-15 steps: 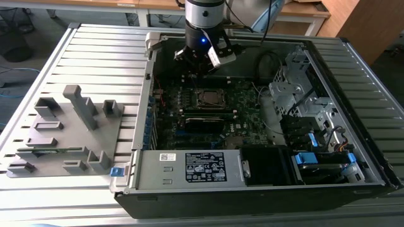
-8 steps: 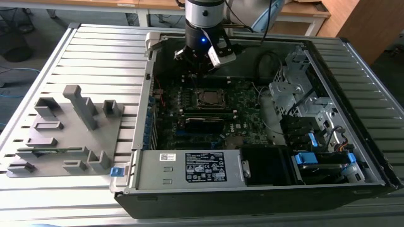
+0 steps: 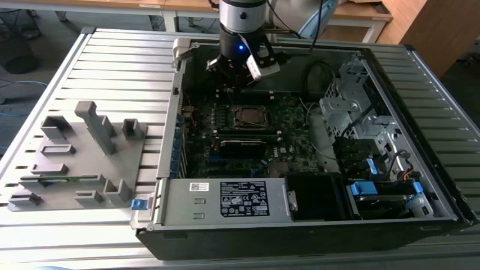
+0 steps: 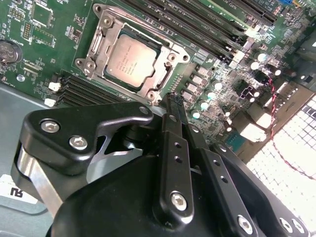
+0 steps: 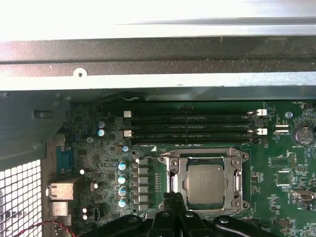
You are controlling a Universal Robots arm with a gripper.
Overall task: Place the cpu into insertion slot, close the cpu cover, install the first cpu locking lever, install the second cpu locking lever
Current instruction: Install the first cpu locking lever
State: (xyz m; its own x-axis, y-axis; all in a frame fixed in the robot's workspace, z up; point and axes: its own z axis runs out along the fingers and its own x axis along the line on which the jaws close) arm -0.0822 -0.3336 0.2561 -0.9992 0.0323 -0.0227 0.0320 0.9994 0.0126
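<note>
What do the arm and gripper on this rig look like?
The silver-grey cylindrical arm ends in a black wrist section with a small blue light. A pale box-shaped module sits at its side. The black gripper has rounded linkage plates with silver screws and two slim, flat fingers.

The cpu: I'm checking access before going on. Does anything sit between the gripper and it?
Nothing visible does. In the second wrist view the gripper is at the edge of the cpu cover, which lies flat around the seated cpu. The chip's metal top shows bare through the cover's window.
</note>
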